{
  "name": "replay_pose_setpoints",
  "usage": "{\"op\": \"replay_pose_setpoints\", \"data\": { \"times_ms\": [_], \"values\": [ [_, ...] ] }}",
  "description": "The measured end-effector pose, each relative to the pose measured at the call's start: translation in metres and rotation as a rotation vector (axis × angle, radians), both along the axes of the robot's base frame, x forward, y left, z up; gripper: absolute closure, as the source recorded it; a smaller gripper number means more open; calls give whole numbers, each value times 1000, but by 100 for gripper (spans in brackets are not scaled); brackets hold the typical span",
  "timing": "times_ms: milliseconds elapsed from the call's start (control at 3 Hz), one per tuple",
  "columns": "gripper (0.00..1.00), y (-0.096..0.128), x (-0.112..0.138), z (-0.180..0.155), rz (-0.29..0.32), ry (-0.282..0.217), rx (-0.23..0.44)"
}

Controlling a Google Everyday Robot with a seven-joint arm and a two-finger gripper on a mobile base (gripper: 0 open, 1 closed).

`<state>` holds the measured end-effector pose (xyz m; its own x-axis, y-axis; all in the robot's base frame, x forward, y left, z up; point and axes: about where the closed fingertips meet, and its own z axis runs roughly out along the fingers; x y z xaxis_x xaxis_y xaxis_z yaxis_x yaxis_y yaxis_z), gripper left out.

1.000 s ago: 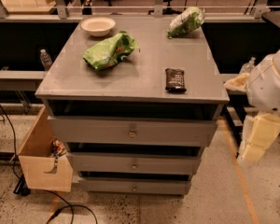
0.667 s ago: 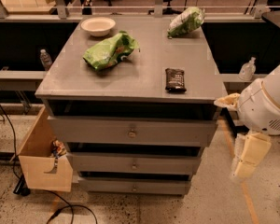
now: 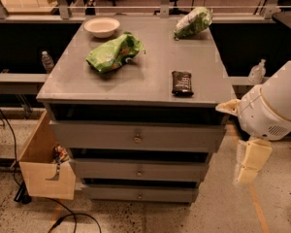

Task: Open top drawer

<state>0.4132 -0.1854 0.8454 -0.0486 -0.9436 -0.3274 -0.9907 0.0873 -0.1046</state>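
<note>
Gripper (image 3: 252,161): hung well right of the knob (image 3: 137,139) and slightly lower, clear of the cabinet (image 3: 150,72); spread fully open.
Top drawer (image 3: 97,136): knob carried at its centre, not yet touched.
Wrong target: the middle drawer's knob (image 3: 139,171), just below the knob, could be taken instead.
Collision: the cabinet's edge right of the knob could be struck on a sideways approach.
Slip: the small round knob may be lost if gripped off-centre.
</note>
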Motion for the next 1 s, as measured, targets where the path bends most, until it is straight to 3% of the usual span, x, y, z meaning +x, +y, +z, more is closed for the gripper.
{"op": "replay_pose_setpoints", "data": {
  "times_ms": [1000],
  "values": [
    [0, 21, 47, -71, 109, -44, -23]
  ]
}}
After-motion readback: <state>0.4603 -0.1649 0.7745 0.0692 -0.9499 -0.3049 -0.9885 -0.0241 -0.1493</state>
